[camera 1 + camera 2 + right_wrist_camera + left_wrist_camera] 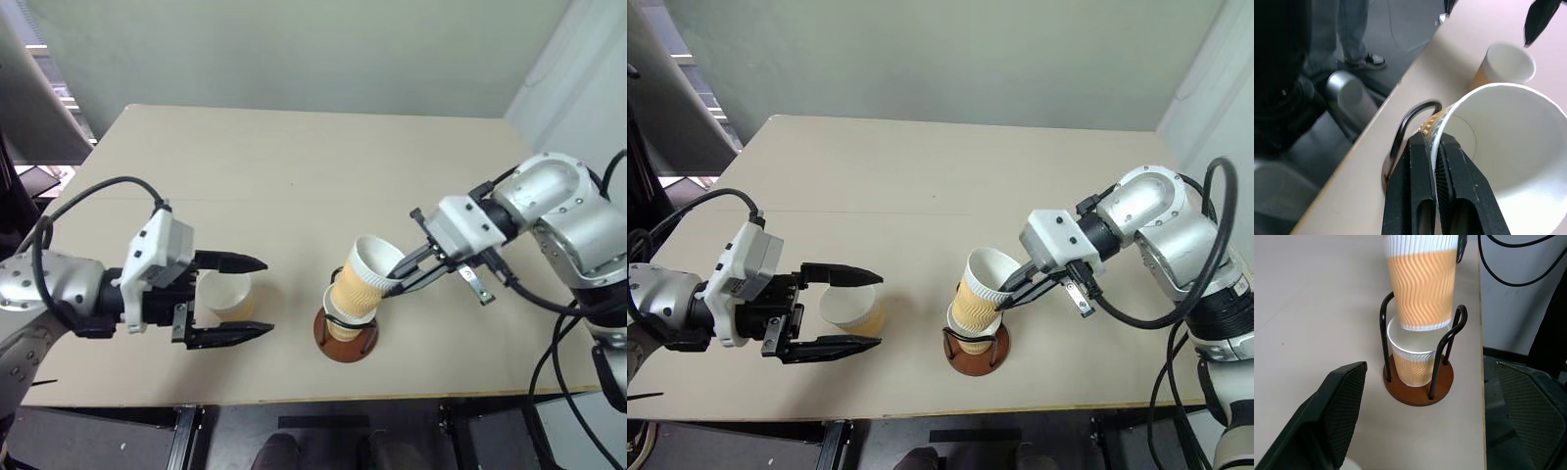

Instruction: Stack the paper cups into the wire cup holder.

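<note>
A tan paper cup (364, 274) hangs tilted over the wire cup holder (345, 345), its bottom dipping into a second cup (1413, 357) that stands inside the black wire loops. My right gripper (397, 279) is shut on the tilted cup's white rim, one finger inside and one outside (1420, 176). A third cup (228, 294) stands upright on the table to the left. My left gripper (257, 299) is open, in the air above that cup and not touching it.
The holder stands close to the beige table's front edge (392, 397). The table's far half (294, 166) holds nothing. A person's legs (1356, 29) stand on the floor beyond the table edge. A cable (98, 191) loops over my left arm.
</note>
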`<state>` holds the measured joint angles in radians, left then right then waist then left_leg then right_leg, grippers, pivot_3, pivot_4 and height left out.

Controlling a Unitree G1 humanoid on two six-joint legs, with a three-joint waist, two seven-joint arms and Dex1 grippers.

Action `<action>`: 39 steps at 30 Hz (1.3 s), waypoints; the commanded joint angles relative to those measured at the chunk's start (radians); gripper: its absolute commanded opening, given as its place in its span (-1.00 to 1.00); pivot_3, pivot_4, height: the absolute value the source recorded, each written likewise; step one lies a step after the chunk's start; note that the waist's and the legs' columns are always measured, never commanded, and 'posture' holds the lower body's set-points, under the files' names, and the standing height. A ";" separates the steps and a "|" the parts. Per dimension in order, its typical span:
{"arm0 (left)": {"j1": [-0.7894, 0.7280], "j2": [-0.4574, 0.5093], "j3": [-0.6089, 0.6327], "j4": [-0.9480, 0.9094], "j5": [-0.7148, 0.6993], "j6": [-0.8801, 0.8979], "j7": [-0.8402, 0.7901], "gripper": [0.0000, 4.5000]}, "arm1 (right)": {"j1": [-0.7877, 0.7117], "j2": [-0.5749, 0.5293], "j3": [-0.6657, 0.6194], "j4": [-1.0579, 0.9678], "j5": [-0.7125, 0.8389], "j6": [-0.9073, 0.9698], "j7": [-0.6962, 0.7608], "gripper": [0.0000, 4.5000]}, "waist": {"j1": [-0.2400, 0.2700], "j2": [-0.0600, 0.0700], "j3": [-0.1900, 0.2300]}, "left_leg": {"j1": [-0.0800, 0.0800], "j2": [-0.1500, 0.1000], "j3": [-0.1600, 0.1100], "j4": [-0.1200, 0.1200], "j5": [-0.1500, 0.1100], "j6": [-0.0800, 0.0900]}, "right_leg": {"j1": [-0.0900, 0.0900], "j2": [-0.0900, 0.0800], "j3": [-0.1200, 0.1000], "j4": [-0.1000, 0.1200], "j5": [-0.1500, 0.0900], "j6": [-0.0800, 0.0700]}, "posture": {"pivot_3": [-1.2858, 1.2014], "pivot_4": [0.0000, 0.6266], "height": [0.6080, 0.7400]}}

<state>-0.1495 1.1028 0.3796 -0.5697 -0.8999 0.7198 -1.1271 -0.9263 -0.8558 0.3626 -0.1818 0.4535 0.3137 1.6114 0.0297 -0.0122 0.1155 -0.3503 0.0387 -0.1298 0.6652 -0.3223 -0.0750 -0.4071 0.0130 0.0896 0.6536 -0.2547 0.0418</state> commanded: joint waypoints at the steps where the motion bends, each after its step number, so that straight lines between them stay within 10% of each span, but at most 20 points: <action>1: 0.004 0.009 0.018 -0.024 0.005 -0.010 0.004 1.00 | 0.002 0.002 -0.002 0.003 -0.023 -0.032 0.003 -0.96 | 0.000 0.000 0.000 | 0.000 0.000 0.000 0.000 0.000 0.000 | 0.000 0.000 0.000 0.000 0.000 0.000 | 0.03 -0.52 1.00; 8: 0.016 0.009 0.028 -0.028 0.007 -0.013 0.003 1.00 | 0.001 0.021 -0.005 -0.006 -0.048 -0.039 0.003 -0.71 | 0.000 0.000 0.000 | 0.000 0.000 0.000 0.000 0.000 0.000 | 0.000 0.000 0.000 0.000 0.000 0.000 | 0.03 -0.52 1.00; 20: 0.056 0.049 0.047 0.009 0.095 -0.037 -0.022 1.00 | -0.019 -0.002 -0.114 0.058 -0.013 0.028 -0.019 0.98 | 0.000 0.000 0.000 | 0.000 0.000 0.000 0.000 0.000 0.000 | 0.000 0.000 0.000 0.000 0.000 0.000 | 0.03 -0.52 1.00; 30: 0.095 0.134 -0.092 0.143 0.408 -0.190 -0.027 1.00 | 0.218 -0.125 -0.624 0.007 0.456 0.418 -0.129 0.98 | 0.020 -0.001 0.000 | 0.000 0.000 -0.001 -0.002 0.000 -0.001 | 0.000 0.000 0.000 -0.003 -0.002 -0.003 | 0.03 -0.52 1.00; 39: -0.019 0.120 -0.289 0.237 0.520 -0.275 -0.084 0.92 | 0.361 -0.135 -0.757 -0.187 0.585 0.504 -0.333 1.00 | 0.003 0.000 0.000 | 0.002 -0.001 0.000 0.000 0.000 -0.001 | 0.000 0.000 0.000 0.003 -0.002 -0.004 | 0.03 -0.52 1.00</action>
<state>-0.1487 1.2220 0.0942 -0.3366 -0.3937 0.4688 -1.1975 -0.5599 -0.9668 -0.3361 -0.3327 0.9989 0.8106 1.3046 0.0330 -0.0126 0.1152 -0.3487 0.0380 -0.1302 0.6649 -0.3222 -0.0756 -0.4080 0.0132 0.0897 0.6569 -0.2570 0.0379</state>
